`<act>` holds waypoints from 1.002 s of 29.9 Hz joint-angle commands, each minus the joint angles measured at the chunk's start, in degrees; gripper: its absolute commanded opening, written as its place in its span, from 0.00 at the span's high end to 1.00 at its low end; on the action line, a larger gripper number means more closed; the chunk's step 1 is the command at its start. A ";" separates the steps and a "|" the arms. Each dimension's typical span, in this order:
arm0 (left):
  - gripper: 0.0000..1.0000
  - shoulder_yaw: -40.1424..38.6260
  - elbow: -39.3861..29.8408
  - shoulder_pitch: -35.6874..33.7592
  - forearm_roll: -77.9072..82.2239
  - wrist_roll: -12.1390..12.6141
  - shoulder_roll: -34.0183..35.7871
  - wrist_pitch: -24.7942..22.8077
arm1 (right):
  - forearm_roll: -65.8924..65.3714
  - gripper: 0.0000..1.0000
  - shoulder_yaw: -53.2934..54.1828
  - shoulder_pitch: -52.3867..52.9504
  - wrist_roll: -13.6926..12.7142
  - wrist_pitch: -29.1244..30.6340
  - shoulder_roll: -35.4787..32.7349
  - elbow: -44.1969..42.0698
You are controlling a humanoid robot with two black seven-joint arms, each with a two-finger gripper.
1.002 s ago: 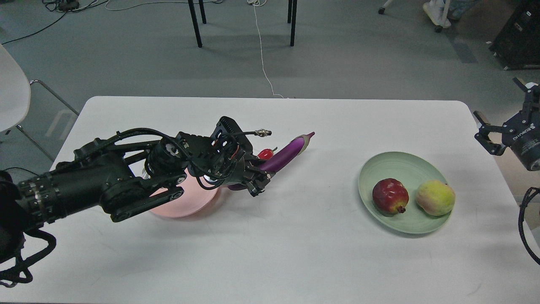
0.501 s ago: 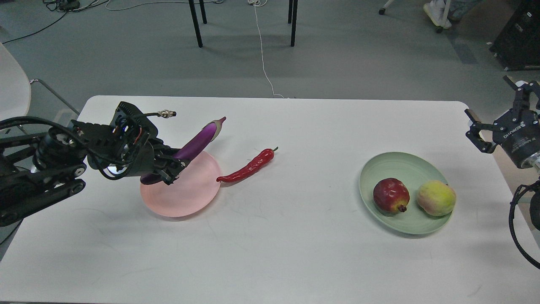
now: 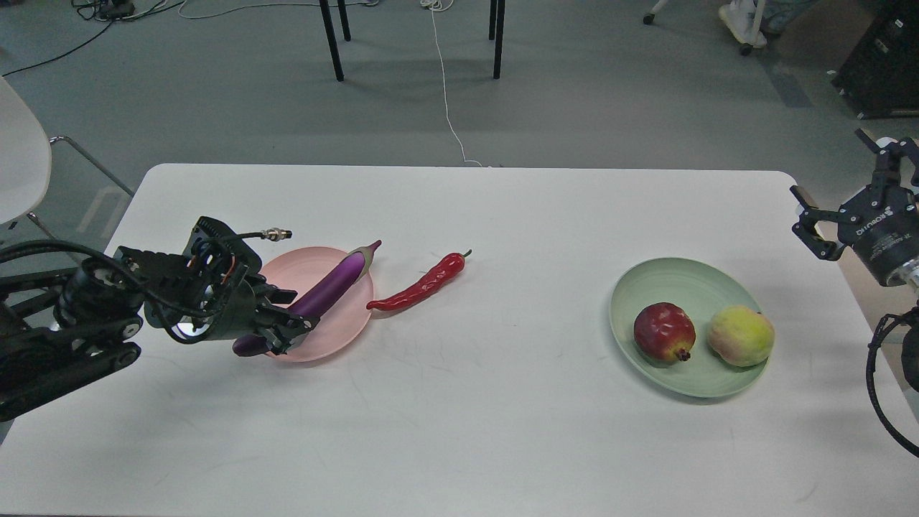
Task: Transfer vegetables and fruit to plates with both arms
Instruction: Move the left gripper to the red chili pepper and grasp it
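Left gripper [image 3: 287,319]: at the near-left edge of the pink plate, jaws open around the lower end of the eggplant.
Eggplant [image 3: 332,285]: between the open jaws at its dark rounded end; lay slanted across the pink plate, stem cap pointing up and right past the plate's far rim; whether it rested on the plate, impossible to tell.
Pink plate [image 3: 301,264]: on the left part of the table, partly hidden by the gripper and the eggplant.
Chili pepper [image 3: 418,289]: flat on the table just right of the pink plate, tip almost touching the rim, green stem pointing away to the upper right.
Right gripper [image 3: 836,215]: beyond the table's right edge, well apart from everything on it, holding nothing; fingers spread open.
Green plate [image 3: 671,276]: on the right part of the table, carrying both fruits.
Pomegranate [image 3: 664,332]: on the green plate, left of the other fruit, crown nub toward the lower right.
Yellow-green fruit [image 3: 741,335]: on the green plate, just beside the pomegranate, near the right rim.
Table [image 3: 502,431]: white, rounded corners.
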 commanded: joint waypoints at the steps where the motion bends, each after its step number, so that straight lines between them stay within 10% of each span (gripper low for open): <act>1: 0.07 -1.25 -0.02 -0.26 -5.01 -0.32 0.54 0.02 | -0.13 0.01 0.01 -0.18 0.00 0.00 0.15 -0.09; 30: 0.11 -1.08 11.22 -9.49 1.03 0.30 -24.68 -1.12 | -0.21 0.01 0.01 -0.36 0.00 0.00 0.32 -0.01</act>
